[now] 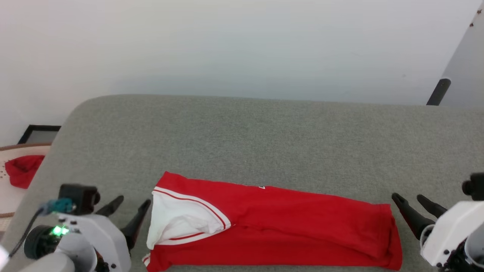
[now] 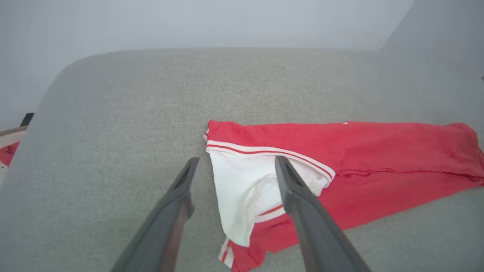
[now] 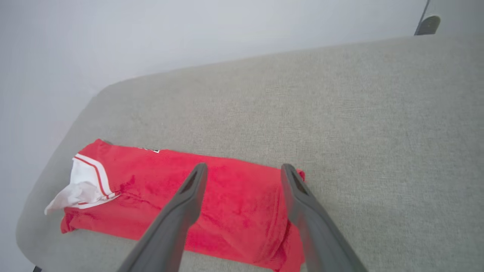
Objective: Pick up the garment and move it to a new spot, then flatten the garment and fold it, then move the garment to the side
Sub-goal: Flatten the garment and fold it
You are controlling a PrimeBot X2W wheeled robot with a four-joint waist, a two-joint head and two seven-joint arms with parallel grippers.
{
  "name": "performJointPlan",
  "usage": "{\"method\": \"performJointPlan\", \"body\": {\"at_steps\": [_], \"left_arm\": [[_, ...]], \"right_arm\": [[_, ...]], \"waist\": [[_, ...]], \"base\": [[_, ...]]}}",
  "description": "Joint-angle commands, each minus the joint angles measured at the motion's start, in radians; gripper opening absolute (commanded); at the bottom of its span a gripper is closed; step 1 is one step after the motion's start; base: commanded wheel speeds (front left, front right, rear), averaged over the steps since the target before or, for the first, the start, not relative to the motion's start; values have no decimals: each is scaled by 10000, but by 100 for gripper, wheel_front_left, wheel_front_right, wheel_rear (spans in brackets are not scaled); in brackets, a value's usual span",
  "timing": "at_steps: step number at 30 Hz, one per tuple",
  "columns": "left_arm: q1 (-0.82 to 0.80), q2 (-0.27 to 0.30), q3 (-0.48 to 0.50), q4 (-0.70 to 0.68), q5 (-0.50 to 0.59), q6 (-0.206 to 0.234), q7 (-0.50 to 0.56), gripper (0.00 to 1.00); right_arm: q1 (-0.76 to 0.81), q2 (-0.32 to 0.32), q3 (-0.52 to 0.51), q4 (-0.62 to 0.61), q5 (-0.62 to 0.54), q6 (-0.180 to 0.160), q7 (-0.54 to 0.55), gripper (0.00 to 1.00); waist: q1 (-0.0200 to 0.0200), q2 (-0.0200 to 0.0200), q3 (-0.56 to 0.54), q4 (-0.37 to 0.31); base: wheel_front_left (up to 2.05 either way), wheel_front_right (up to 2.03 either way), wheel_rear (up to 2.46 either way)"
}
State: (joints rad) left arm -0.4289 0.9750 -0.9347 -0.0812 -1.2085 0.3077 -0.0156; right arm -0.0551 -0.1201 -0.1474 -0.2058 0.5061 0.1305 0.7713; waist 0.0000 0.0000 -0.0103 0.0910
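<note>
Two hands are hanging open and empty over a grey fabric-covered desk (image 1: pixel 242 143), one at each end of the shirt (image 1: pixel 295 223). The shirt is lying folded into a long red band along the desk's near edge, stretching from left to right in the head view. Its white sleeve (image 2: pixel 242 181), edged with red-and-white striped trim, is resting on top at the left end. The red hem end is bunching slightly at the right.

The left hand (image 1: pixel 132 202) is hovering just beside the sleeve end, its fingers spread and gripping nothing. In the left wrist view, one finger (image 2: pixel 298 204) is showing in front of the white sleeve while the other (image 2: pixel 177 204) is showing over bare fabric. The right hand (image 1: pixel 408 197) is hovering just beside the hem end, likewise spread and holding nothing. In its wrist view, both fingers are pointing across the shirt's right end.

Off the desk's left corner, a small red cloth (image 1: pixel 22 170) is lying on a pale round surface.
</note>
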Motion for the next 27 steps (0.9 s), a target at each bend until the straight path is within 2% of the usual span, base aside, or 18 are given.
{"method": "performJointPlan", "body": {"at_steps": [1, 5, 8, 12, 18, 22, 27], "left_arm": [[202, -131, 128, 111, 0, -8, -365, 100], [649, -417, 358, 620, 447, -156, -1913, 100], [981, -787, 771, 1006, 630, -290, -2387, 100], [1460, -1488, 1985, 1399, 1204, -537, -2495, 100], [2287, -2497, 3789, 1755, 2346, -1145, -2480, 100], [2534, -2985, 4527, 1911, 2845, -1644, -2480, 100], [2728, -3522, 5393, 2074, 3354, -2050, -2481, 100]], "right_arm": [[171, 40, -77, 86, -39, 3, -238, 100], [547, 36, -242, 664, -120, 3, -933, 100], [676, -8, -402, 1199, -116, 3, -1167, 100], [519, -144, -658, 1966, -126, 3, -1261, 100], [141, -359, -735, 2578, -206, 3, -626, 100], [-114, -388, -860, 2770, -247, 3, -92, 100], [-339, -298, -819, 3027, -376, 3, 659, 100]], "waist": [[0, 0, -83, 87], [0, 0, -163, 226], [0, 0, -172, 355], [0, 0, -38, 598], [0, 0, 692, 920], [0, 0, 1187, 1031], [0, 0, 1543, 1093]], "base": [[0, 0, 0], [0, 0, 0], [0, 0, 0], [0, 0, 0], [0, 0, 0], [0, 0, 0], [0, 0, 0]]}}
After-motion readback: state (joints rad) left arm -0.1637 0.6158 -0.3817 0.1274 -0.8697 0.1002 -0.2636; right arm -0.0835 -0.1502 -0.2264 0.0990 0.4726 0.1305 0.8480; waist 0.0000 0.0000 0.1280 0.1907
